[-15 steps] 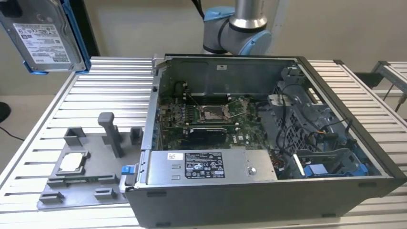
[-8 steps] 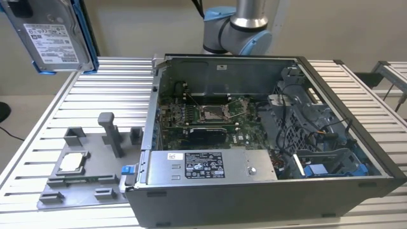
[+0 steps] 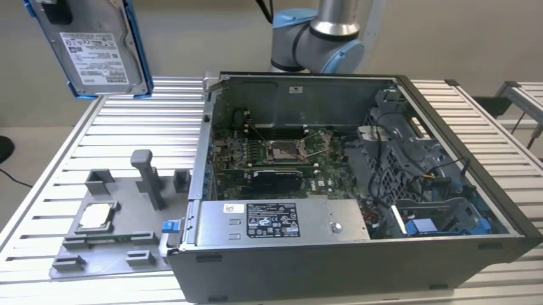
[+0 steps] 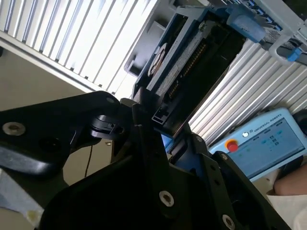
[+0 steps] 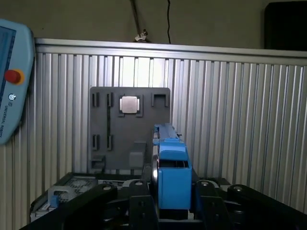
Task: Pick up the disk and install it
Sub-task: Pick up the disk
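In the first wrist view the gripper (image 5: 172, 191) is closed on the disk (image 5: 170, 163), which is seen edge-on: a black finger (image 5: 142, 203) presses each side of its blue frame, and the disk stands up from between them. Its label face cannot be seen from here, and its lower end is hidden behind the gripper body. Beyond it, well apart, a grey holder plate (image 5: 144, 124) lies on the slatted table (image 5: 230, 120) with a small square chip (image 5: 129, 104) seated in it; a blue control tablet (image 5: 12, 81) is cut off at the picture's edge. In the second wrist view the dark gripper body covers the foreground and the disk sticks out past it at a slant, showing a row of connector pins along one end; how the fingers meet it is hard to make out here. In the exterior view the disk hangs high at the exterior view's far left, clear of the table, label face showing, its top cut off by the frame. The open computer case (image 3: 339, 270) sits well apart toward the exterior view's right, with the arm (image 3: 327, 32) behind it.
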Action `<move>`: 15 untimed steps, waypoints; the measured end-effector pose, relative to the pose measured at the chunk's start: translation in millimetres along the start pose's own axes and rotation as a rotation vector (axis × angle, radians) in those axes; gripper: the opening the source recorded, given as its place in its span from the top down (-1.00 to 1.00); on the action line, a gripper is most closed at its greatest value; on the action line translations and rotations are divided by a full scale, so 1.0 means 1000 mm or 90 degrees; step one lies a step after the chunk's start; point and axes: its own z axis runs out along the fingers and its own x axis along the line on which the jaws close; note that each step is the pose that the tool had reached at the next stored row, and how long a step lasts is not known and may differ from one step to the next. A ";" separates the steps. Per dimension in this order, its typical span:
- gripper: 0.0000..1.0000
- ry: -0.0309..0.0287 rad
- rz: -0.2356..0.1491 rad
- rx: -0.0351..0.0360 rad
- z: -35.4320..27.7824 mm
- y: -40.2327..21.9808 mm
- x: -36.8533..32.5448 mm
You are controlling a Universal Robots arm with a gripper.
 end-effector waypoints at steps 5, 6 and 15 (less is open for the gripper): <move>1.00 0.0000 0.000 0.0000 -0.0005 -0.0203 0.0006; 1.00 0.0000 0.000 0.0000 -0.0006 -0.0243 0.0008; 1.00 0.0001 0.000 -0.0001 -0.0015 -0.0581 0.0018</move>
